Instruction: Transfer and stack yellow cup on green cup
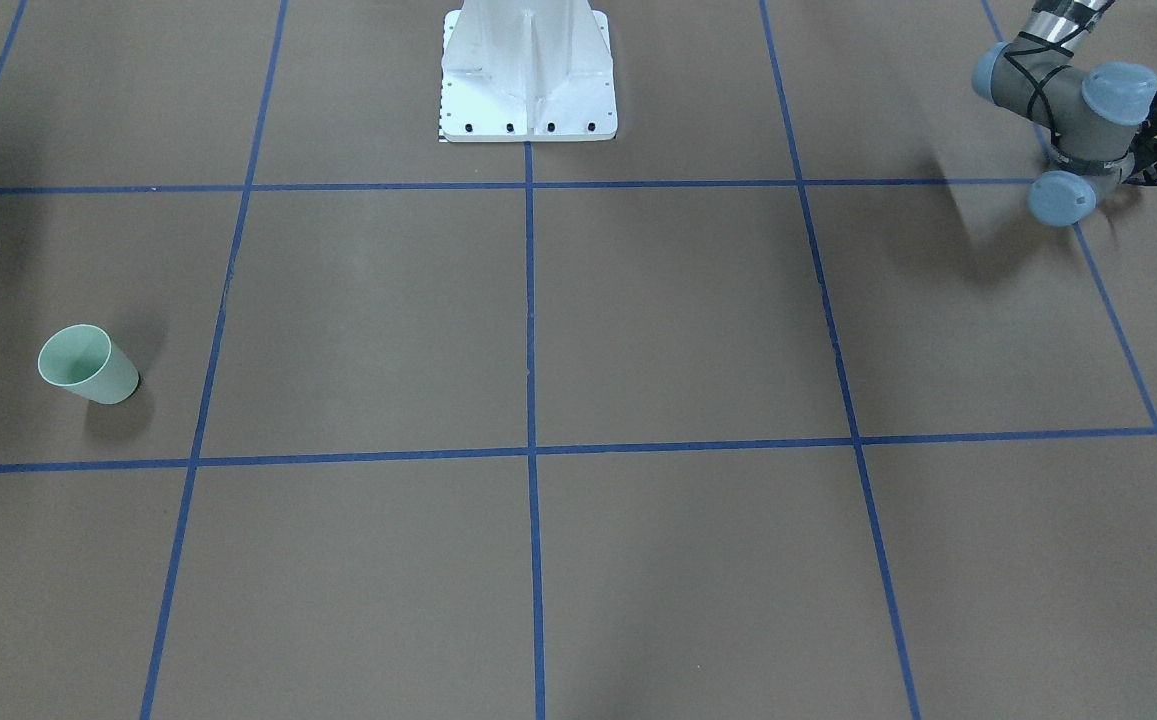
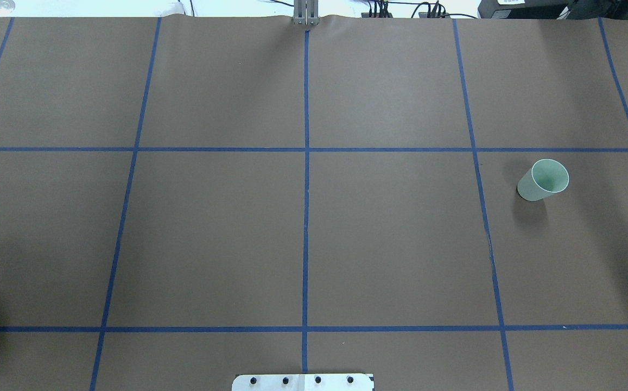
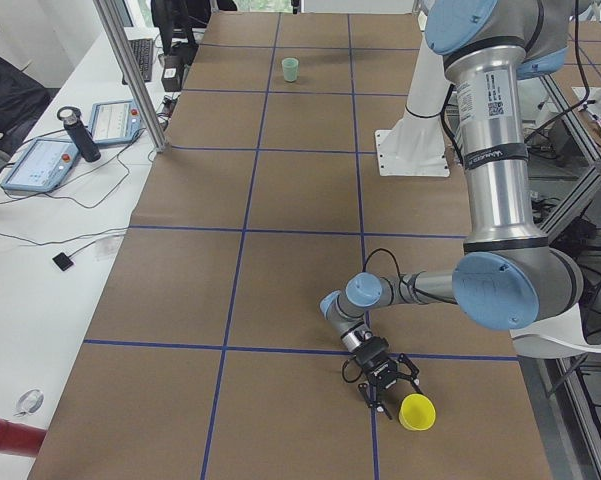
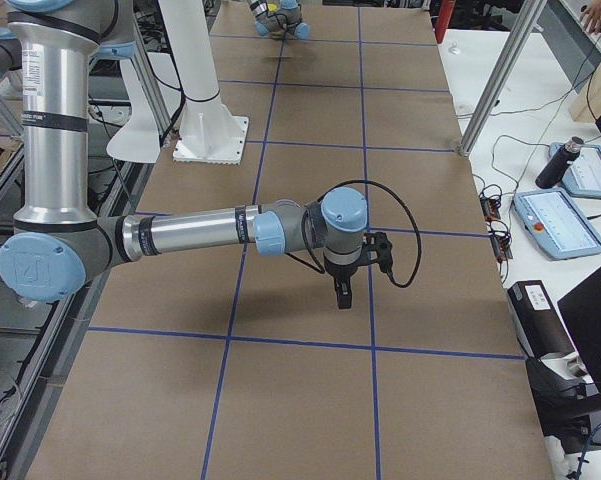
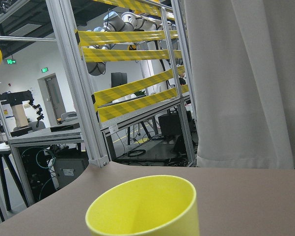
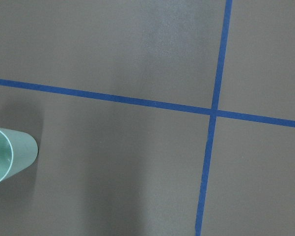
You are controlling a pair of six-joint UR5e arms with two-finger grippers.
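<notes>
Currently I see the small bright yellow plastic tumbler (image 3: 417,411) upright at the robot-side left corner of the table (image 3: 290,260), with the left gripper (image 3: 388,388) spread open just beside it. The pale mint-green plastic tumbler (image 2: 543,180) stands near the right end. I cannot tell how the right gripper (image 4: 341,295) is set.

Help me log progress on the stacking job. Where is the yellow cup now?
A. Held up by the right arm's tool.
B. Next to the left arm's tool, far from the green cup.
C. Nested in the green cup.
B: the yellow cup sits right by the left tool, while the green cup stands alone far away, with nothing in it.
</notes>
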